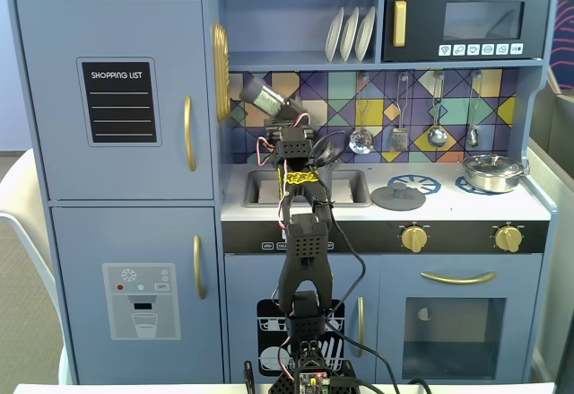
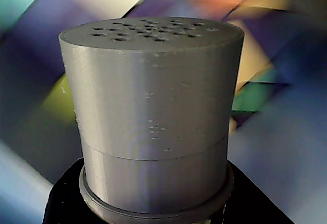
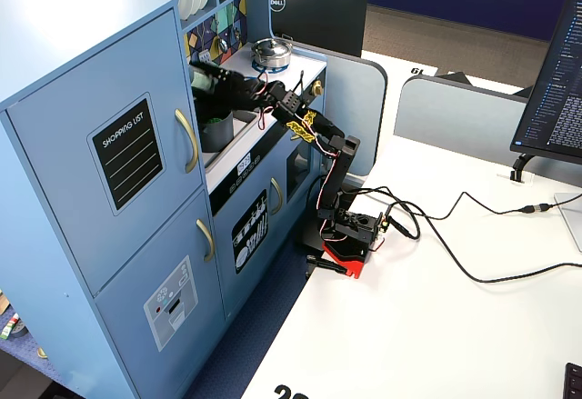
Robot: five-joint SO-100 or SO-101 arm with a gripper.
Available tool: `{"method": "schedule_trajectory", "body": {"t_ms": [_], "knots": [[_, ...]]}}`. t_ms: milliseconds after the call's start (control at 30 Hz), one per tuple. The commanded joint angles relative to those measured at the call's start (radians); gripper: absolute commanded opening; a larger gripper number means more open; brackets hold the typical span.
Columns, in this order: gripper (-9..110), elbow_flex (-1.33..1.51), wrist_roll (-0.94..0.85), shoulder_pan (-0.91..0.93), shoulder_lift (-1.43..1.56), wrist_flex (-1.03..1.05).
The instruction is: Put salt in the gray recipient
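Mostly occlusion here. The toy kitchen [image 1: 117, 188] fills a fixed view, but the arm [image 1: 303, 259] stands in front of the sink [image 1: 260, 188] and blocks its middle, so the gray recipient does not show there at all. In a fixed view from the side, the gray recipient [image 3: 216, 132] is only partly seen: a dark gray straight wall sitting in the sink recess, its near side cut off by the cabinet [image 3: 109, 154] and counter edge, its handles not made out.

The salt [image 1: 263, 96] is up in the air against the tiled backsplash [image 1: 448, 98], above the sink area, tilted hard with its base end toward upper left in that view. From the side it is a dark blur [image 3: 211, 79] above the recipient; whether it is straight over the opening I cannot tell. No label can be made out in any view.

Wrist view is nearly all cap [image 2: 153, 117]: light gray, layered surface, slightly tapered, a seam line partway down, a flange at the base, small holes across the flat top. Background is out of focus.

The gripper [image 1: 285, 134] sits around the shaker's lower body, clamped on it; the fingertips themselves are hidden, with only a dark edge at the bottom of the wrist view.

The round lid [image 1: 397, 197] lies flat on the counter, the steel pan [image 1: 491, 172] at the right on the stove.
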Motion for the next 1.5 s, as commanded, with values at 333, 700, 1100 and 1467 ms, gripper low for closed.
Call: {"method": "schedule_trajectory", "body": {"t_ms": [333, 700, 1100, 1467], "knots": [[0, 0.008, -1.723, 0.730, -0.020, -0.457], [0, 0.199, -2.040, 0.887, -0.130, -0.661], [0, 0.319, -2.086, 0.908, -0.161, -0.742], [0, 0.376, -2.129, 0.890, -0.186, -0.799]]}}
